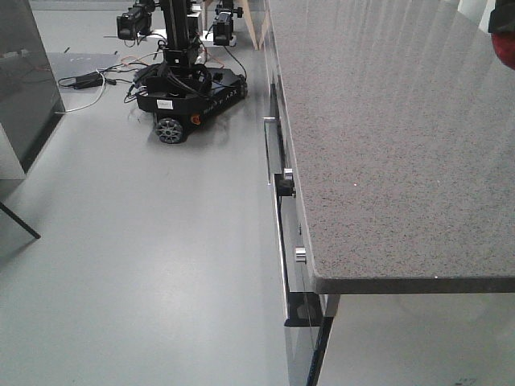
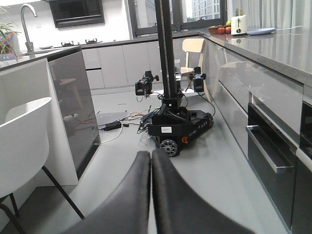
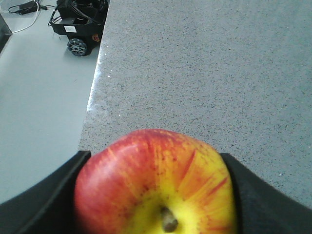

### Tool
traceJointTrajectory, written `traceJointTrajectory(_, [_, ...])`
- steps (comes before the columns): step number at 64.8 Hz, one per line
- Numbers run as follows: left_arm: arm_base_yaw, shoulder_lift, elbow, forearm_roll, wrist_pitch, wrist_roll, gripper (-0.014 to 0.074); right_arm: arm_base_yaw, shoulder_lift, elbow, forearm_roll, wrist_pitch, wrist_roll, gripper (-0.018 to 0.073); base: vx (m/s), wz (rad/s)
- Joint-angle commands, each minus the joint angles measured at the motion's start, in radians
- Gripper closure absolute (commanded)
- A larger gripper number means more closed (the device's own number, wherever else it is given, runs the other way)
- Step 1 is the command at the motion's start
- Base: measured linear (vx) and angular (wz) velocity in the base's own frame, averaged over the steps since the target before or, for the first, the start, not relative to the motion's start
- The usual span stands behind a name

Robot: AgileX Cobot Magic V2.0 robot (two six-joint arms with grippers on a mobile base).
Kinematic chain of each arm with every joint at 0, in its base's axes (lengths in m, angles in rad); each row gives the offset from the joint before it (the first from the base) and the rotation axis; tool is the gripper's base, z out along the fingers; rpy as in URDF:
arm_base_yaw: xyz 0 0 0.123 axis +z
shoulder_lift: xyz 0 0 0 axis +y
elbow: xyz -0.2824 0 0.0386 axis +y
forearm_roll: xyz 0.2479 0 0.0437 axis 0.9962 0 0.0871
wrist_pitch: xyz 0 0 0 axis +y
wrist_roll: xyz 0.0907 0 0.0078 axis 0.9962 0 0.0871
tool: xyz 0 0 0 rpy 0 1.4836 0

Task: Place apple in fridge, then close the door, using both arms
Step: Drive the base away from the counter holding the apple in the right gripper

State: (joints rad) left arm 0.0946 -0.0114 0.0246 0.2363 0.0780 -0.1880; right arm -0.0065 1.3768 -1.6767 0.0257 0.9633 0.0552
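Over the grey speckled stone countertop (image 3: 204,63), our right gripper (image 3: 155,158) holds the small round red apple with a yellow patch around its stem (image 3: 156,185). Its black fingers (image 3: 39,200) pinch the fruit from either side, one against each flank, and the stem end faces the wrist camera. We cannot tell whether the apple touches the stone or hangs just above it. The counter's front edge runs close by on the left of that view, with the pale grey floor (image 3: 39,97) below it.

From the front-facing camera we catch only a red curve at the top right border (it looks like the same apple (image 1: 507,50), mostly cut off), well back from the counter's near edge.

Our left gripper (image 2: 151,158) is away from the counter, out over the floor. Its dark padded fingers (image 2: 129,200) are pressed together with only a thin seam between them, and nothing sits in that seam.

Ahead of the left gripper stands a black wheeled robot base (image 2: 180,129) with a tall mast and loose cables trailing beside it. A white moulded chair (image 2: 24,141) sits near the left edge, and a run of grey cabinet fronts with a long metal drawer handle (image 2: 265,156) lines the right side.
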Motion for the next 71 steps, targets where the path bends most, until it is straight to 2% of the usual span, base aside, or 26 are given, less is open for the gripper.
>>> traceJointTrajectory(1, [-0.006,-0.016,0.029,-0.008,-0.069,-0.010,0.0602,-0.002,-0.030,-0.027,-0.001,-0.070,-0.001,0.0457,0.00,0.00])
traceJointTrajectory(36, [-0.006,-0.016,0.029,-0.008,-0.069,-0.010,0.0602,-0.002,-0.029,-0.027,-0.001,-0.070,0.001,0.0457,0.00,0.12])
traceJointTrajectory(71, [-0.006,-0.016,0.029,-0.008,-0.069,-0.010,0.0602,-0.002,-0.029,-0.027,-0.001,-0.070,0.001,0.0457,-0.02,0.48])
